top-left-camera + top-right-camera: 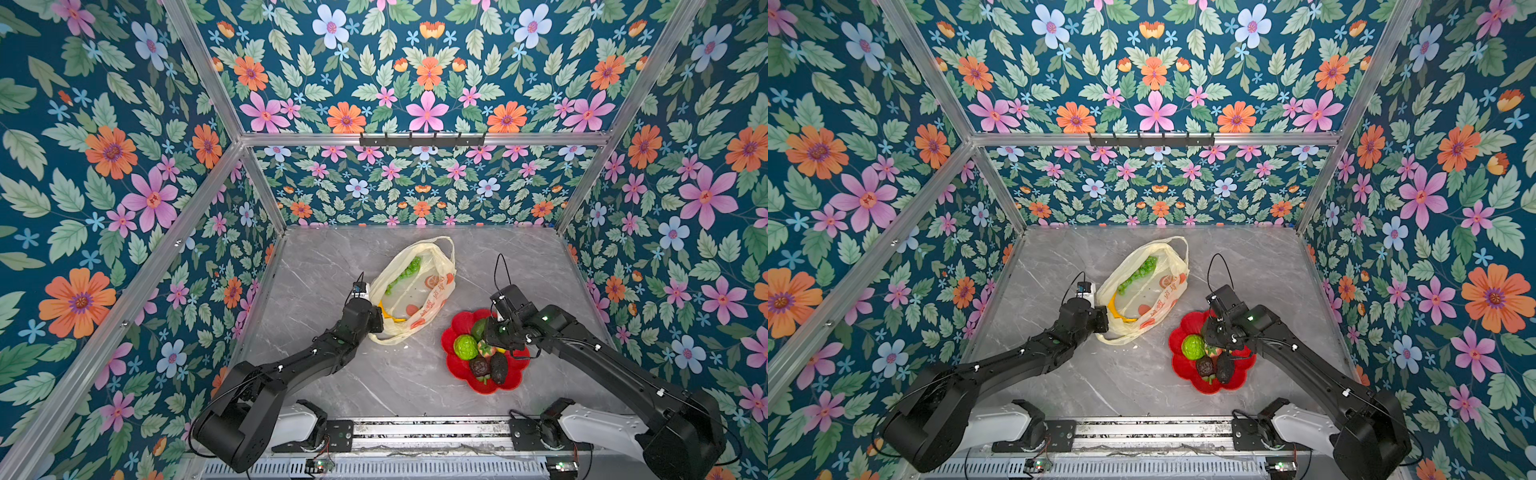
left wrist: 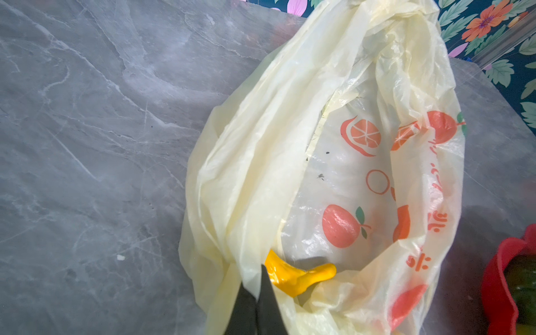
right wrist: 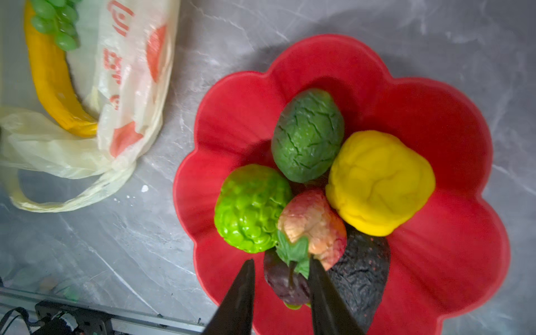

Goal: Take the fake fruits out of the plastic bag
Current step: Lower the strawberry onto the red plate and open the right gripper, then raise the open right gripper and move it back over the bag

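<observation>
The cream-yellow plastic bag (image 1: 419, 291) lies mid-table, mouth agape, and my left gripper (image 2: 259, 285) is shut on its near rim. Inside the bag (image 2: 261, 145) a yellow banana (image 2: 295, 275) lies just past the fingertips, and a green grape bunch (image 1: 409, 266) lies deeper in. My right gripper (image 3: 280, 261) stands open, holding nothing, just above fake fruits on the red plate (image 3: 240, 116): a bumpy lime-green ball (image 3: 251, 208), a green avocado-like piece (image 3: 307, 135), a yellow lemon (image 3: 380, 182), a small red fruit (image 3: 314, 223) and dark brown pieces (image 3: 362, 275).
The red flower-shaped plate (image 1: 461, 322) sits right of the bag on the grey marble tabletop (image 1: 332, 374). Floral walls close in the left, back and right sides. A metal rail (image 1: 428, 432) with both arm bases runs along the front edge.
</observation>
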Available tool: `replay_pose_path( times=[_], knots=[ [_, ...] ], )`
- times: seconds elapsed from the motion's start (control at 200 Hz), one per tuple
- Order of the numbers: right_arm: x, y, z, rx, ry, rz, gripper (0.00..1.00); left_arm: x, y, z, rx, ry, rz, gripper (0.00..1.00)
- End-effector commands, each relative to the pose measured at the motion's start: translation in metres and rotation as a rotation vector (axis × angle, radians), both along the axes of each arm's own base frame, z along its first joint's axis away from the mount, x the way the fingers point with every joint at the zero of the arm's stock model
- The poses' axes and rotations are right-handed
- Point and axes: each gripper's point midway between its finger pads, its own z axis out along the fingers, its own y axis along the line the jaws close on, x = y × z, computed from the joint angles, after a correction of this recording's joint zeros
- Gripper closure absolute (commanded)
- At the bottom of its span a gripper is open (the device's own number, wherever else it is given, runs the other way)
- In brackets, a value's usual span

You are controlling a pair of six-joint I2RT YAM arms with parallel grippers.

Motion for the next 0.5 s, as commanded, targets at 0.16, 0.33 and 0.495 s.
replay_pose_path(
  times=[0.16, 0.33, 0.495],
  knots=[
    [0.039, 0.042, 0.033, 0.075, -0.113, 0.091, 0.65, 0.005, 0.015, 0.002, 0.048, -0.011, 0.08, 0.99],
    [0.068, 0.092, 0.042, 0.102, -0.206, 0.156, 0.64, 0.004, 0.026, 0.001, 0.072, -0.012, 0.134, 0.99],
    [0.098, 0.144, 0.034, 0.166, -0.211, 0.194, 0.64, 0.004, 0.029, 0.001, 0.069, -0.014, 0.153, 0.98]
  ],
)
